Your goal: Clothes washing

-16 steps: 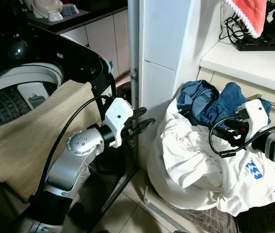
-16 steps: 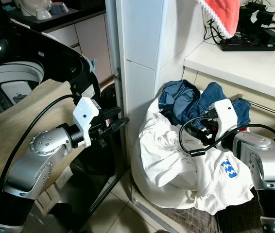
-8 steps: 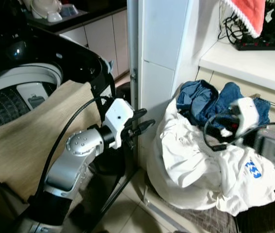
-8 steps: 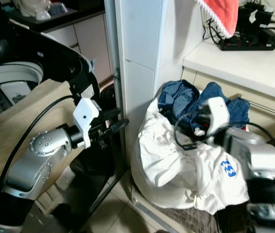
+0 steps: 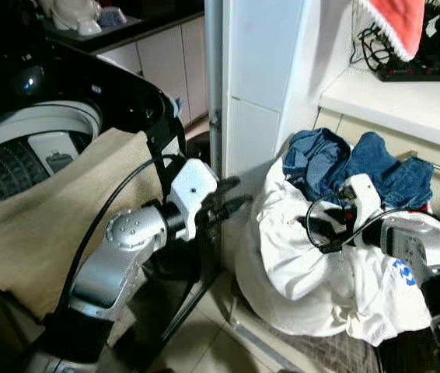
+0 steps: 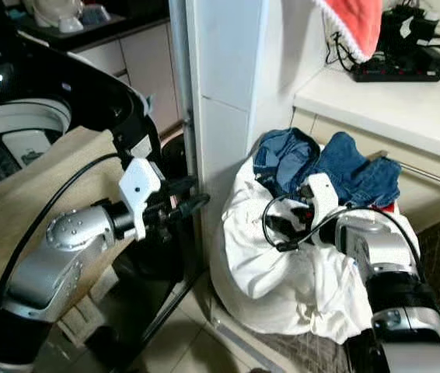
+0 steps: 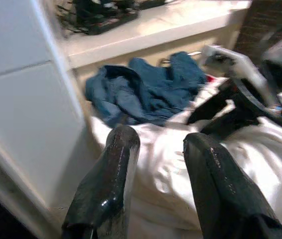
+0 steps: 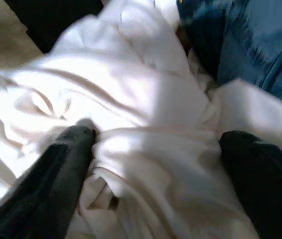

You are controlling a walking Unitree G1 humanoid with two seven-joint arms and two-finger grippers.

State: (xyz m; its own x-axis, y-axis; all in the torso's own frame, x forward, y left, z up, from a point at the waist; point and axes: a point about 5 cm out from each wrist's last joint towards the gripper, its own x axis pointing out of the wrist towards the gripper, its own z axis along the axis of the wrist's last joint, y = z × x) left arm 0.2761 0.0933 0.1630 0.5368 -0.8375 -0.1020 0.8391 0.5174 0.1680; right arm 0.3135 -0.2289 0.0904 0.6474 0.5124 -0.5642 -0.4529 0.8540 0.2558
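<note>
A heap of laundry lies on the floor against the white pillar: a big white garment (image 5: 298, 268) with blue jeans (image 5: 344, 167) on top at the back. My right gripper (image 5: 319, 225) is low on the heap, open. Its fingers (image 8: 66, 159) press wide apart into the white cloth's folds, just in front of the jeans (image 8: 250, 45). My left gripper (image 5: 239, 192) hovers open by the pillar's corner, left of the heap, with nothing between its fingers (image 7: 118, 159). The top-loading washing machine (image 5: 26, 148) stands at the left with its lid up.
A beige cloth (image 5: 41, 233) drapes over the washer's front. A metal pole (image 5: 214, 78) and the white pillar (image 5: 263, 85) stand between washer and heap. Above the heap is a white counter (image 5: 391, 97) with a power strip (image 5: 422, 74) and a hanging red towel (image 5: 395, 23).
My right gripper has swung left and down from beside the jeans into the white garment. The left arm has hardly moved.
</note>
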